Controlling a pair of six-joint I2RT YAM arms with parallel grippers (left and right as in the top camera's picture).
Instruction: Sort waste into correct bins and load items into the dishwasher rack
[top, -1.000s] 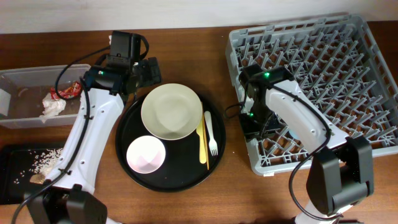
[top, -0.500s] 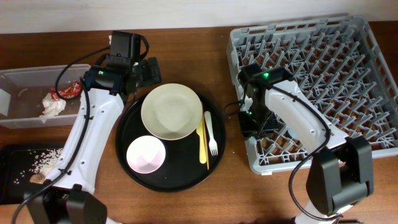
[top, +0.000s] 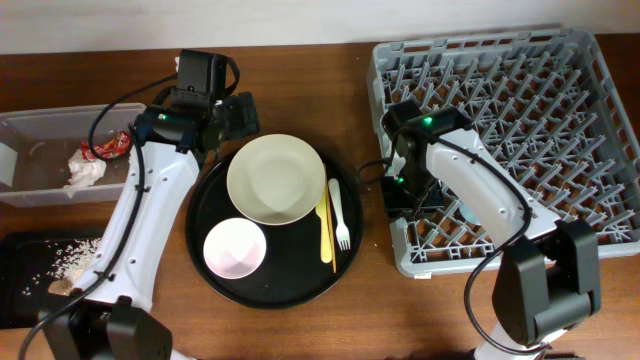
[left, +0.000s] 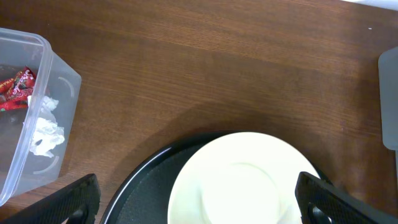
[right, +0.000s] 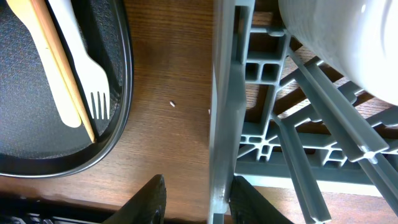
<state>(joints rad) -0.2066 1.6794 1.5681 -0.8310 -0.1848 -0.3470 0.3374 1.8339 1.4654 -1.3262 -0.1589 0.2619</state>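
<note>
Brown wood tabletop under everything, a pale wall strip along its far edge. At far left, a clear plastic tub holding a red snack wrapper and a crumpled white tissue. Just in front of it, a shallow black rectangular tray with scattered rice grains and a small brown lump. In the middle, a round black tray bearing a cream plate, a pinkish-white bowl, a white fork and, just beside it, a yellow utensil. At right, a grey dishwasher rack, a pale rounded vessel lying on its ribs. Left jaws spread wide above the round tray's far rim, holding nothing. Right jaws parted, one on either side of the rack's left wall toward its near end, not clearly pinching it
</note>
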